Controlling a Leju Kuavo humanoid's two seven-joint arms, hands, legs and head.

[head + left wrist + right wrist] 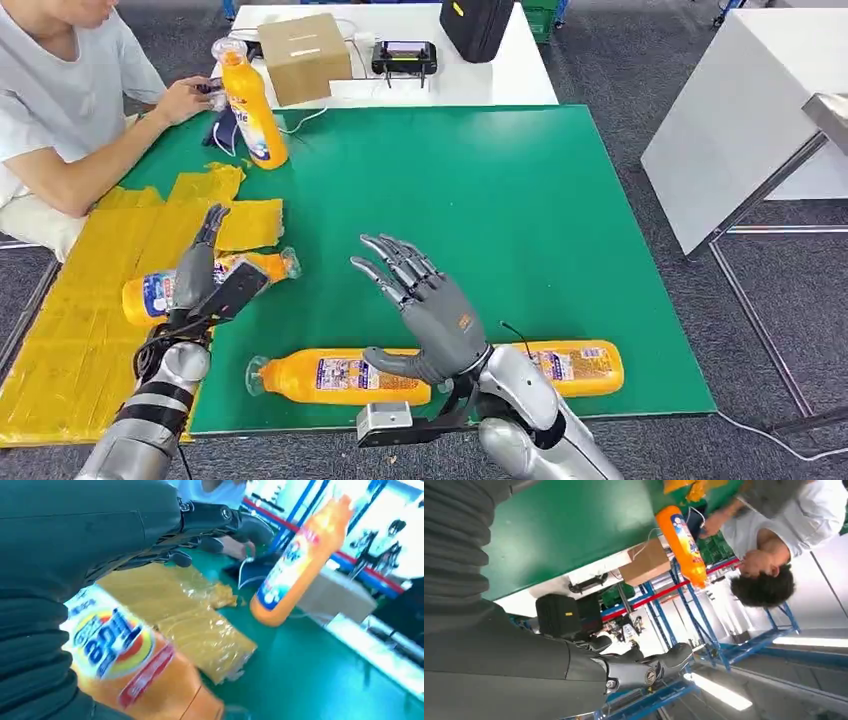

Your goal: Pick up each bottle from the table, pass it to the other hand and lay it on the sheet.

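Near edge of green worktop (560, 200): two orange bottles lying flat, one (340, 376) under right robot hand (425, 310), other (575, 366) beside that wrist. Right robot hand raised, fingers spread, holding nothing. Left robot hand (205, 280) open above lying bottle (150, 296) at yellow sheet (90, 300) edge. Far: upright bottle (250, 105) near person's hand (185, 98).

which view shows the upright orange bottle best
The head view: the upright orange bottle stands whole on the green table, cap to base, beside the person's hand. The left wrist view shows it tilted and blurred. The right wrist view shows it small and upside down.
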